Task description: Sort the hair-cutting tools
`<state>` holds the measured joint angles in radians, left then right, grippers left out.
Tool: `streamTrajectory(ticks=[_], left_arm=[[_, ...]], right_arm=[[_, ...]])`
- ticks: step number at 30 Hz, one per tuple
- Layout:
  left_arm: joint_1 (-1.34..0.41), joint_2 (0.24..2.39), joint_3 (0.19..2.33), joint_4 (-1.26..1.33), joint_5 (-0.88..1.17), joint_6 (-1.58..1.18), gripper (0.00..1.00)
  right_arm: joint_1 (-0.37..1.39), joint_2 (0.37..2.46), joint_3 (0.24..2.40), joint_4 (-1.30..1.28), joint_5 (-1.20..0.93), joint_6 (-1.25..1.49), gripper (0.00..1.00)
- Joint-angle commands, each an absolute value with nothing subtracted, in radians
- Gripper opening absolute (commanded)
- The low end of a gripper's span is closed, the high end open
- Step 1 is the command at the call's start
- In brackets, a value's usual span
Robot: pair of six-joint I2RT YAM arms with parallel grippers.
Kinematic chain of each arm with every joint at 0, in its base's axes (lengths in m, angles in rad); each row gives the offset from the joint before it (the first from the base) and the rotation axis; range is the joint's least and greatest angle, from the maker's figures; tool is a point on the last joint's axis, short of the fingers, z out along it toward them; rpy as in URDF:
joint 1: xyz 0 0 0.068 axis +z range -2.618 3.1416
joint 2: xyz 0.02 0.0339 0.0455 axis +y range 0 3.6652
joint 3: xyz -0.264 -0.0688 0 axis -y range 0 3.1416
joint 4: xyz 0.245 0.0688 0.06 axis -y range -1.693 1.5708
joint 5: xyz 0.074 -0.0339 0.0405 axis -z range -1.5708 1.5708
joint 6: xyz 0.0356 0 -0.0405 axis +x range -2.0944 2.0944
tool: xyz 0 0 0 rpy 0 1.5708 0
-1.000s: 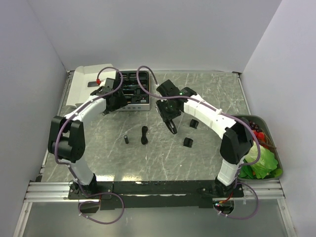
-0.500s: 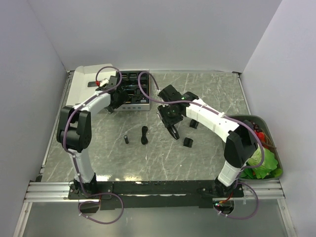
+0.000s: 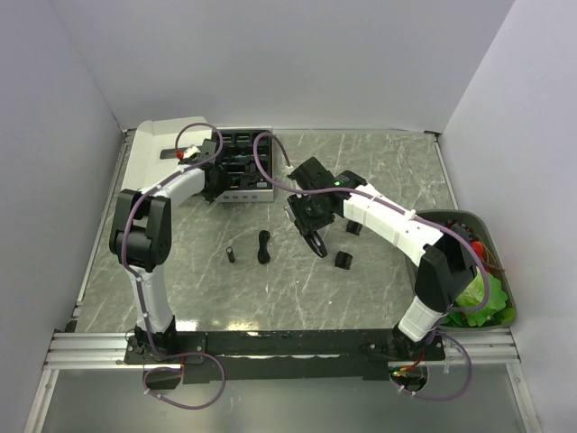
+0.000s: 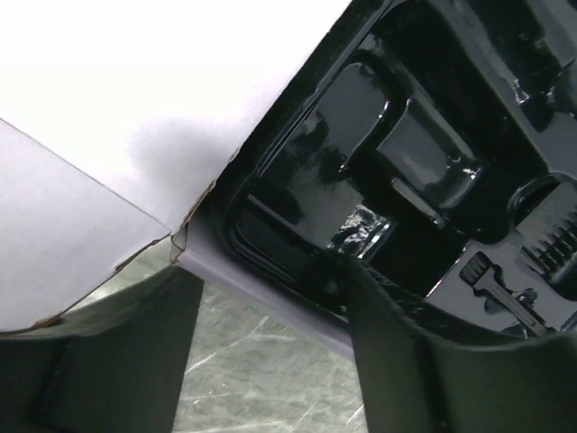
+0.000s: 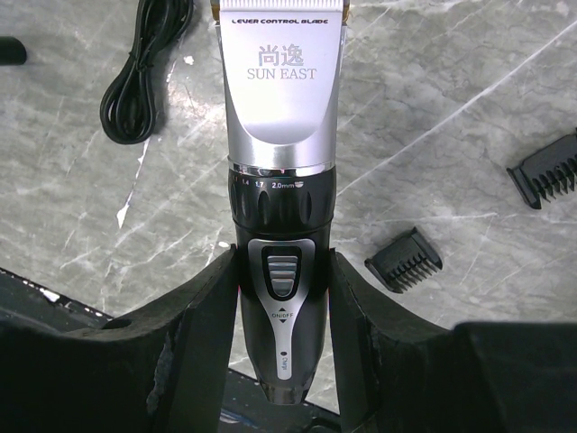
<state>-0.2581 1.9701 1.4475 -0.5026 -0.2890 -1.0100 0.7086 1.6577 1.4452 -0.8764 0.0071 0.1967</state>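
My right gripper (image 5: 281, 271) is shut on the hair clipper (image 5: 281, 180), a black body with a silver blade end, held a little above the table at mid-right (image 3: 315, 242). Two black comb attachments (image 5: 404, 260) (image 5: 545, 171) lie on the table to its right, seen from above as one comb (image 3: 343, 260) and the other (image 3: 353, 226). A small black piece (image 3: 232, 253) lies further left. My left gripper (image 4: 270, 289) stands open astride the near-left wall of the white box (image 3: 248, 196). One finger (image 4: 397, 361) is inside the black tray (image 4: 406, 135), the other finger (image 4: 117, 352) is outside the wall.
A coiled black cable (image 3: 263, 246) lies left of the clipper. The box's white lid (image 3: 158, 149) lies open at the back left. A green bin (image 3: 508, 287) with green and red items stands at the right edge. Walls close in at the back and on both sides.
My left arm has reached further in to the box's corner and its jaws have narrowed. My right gripper has shifted the clipper slightly toward the near side.
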Motion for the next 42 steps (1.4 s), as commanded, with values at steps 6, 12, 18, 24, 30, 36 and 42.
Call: streamTrajectory(ticks=[6,12,18,24,30,36,42], left_arm=[[-0.255,1.93,1.41,-0.436,-0.272,-0.956,0.33],[-0.256,1.864,1.318,-0.396,-0.229,-0.904,0.26],[-0.258,1.78,1.244,-0.367,-0.129,-0.812,0.25],[-0.258,1.672,1.154,-0.338,-0.058,-0.71,0.27],[-0.258,1.594,1.063,-0.299,0.004,-0.655,0.34],[-0.258,1.548,0.997,-0.278,0.032,-0.646,0.61],[-0.258,1.526,0.989,-0.29,0.043,-0.634,0.92]], right_arm=[[0.726,1.591,1.454,-0.864,0.009,0.212,0.0],[0.73,1.601,1.48,-0.877,0.015,0.221,0.0],[0.733,1.611,1.531,-0.905,0.04,0.196,0.0],[0.733,1.652,1.608,-0.914,0.061,0.133,0.0],[0.732,1.706,1.626,-0.879,0.041,0.138,0.0],[0.732,1.795,1.673,-0.853,0.044,0.198,0.0],[0.735,1.879,1.747,-0.833,0.103,0.3,0.0]])
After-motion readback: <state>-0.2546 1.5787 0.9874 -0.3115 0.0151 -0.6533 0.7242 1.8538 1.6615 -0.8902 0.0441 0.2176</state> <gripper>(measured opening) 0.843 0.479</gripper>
